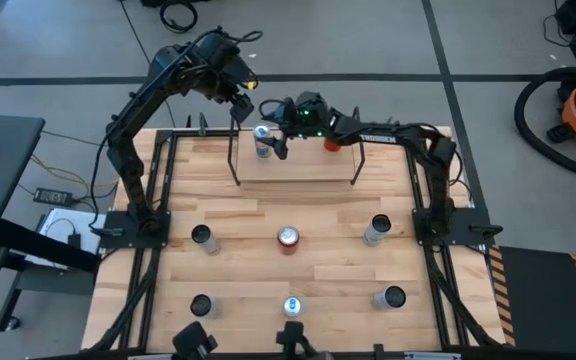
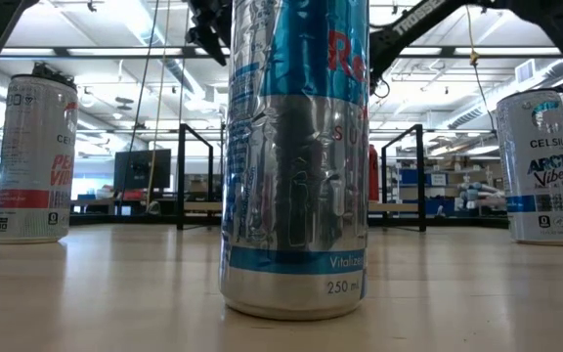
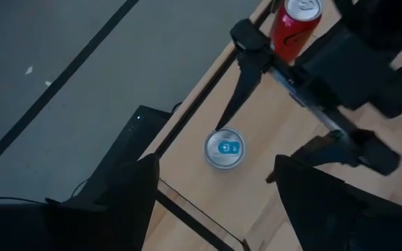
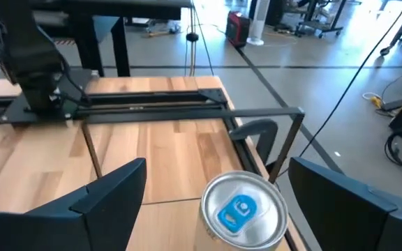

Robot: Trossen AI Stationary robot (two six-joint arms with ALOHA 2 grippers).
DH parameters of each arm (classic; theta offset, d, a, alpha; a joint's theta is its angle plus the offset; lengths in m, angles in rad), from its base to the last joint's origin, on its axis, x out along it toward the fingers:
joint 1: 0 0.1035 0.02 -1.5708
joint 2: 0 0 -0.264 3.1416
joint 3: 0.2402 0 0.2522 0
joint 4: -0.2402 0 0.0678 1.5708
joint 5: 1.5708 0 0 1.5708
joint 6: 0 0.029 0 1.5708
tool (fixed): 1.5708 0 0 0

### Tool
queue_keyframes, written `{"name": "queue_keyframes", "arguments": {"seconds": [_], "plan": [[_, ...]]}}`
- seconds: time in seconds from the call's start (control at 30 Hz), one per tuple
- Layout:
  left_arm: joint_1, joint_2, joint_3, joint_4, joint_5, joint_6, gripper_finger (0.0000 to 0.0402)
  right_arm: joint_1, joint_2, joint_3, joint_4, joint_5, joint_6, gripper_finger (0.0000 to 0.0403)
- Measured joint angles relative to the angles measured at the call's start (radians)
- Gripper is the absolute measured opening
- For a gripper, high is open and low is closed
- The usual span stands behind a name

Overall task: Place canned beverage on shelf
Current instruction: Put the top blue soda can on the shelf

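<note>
From above: blue-tabbed can standing on shelf, right gripper beside it, left gripper hovering near. Right wrist: fingers spread, straddling can. Left wrist: likewise spread. Risk: approaching finger clipping, toppling can.

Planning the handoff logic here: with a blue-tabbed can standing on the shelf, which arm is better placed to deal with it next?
Right. The right gripper is open right beside the blue-tabbed can on the shelf, its fingers flanking the can in its wrist view. The left gripper hangs above it, open, looking down on the can.
</note>
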Motion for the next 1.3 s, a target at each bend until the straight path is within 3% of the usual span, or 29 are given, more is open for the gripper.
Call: {"name": "queue_keyframes", "arguments": {"seconds": [0.2,0.97,1.13,1.3], "plan": [[-0.003,0.000,0.000,0.001,-0.001,-0.002,0.0286,-0.003,0.037,0.000,0.039,0.083,0.019,0.0359],[-0.002,0.000,0.000,0.009,0.000,0.006,0.0286,-0.006,0.065,0.001,0.012,0.090,0.053,0.0357],[-0.002,0.000,0.000,0.010,-0.001,0.006,0.0286,-0.006,0.070,0.000,-0.018,0.091,0.053,0.0342],[-0.002,0.000,0.000,0.010,0.000,0.007,0.0286,-0.006,0.070,0.000,-0.020,0.090,0.053,0.0303]]}}
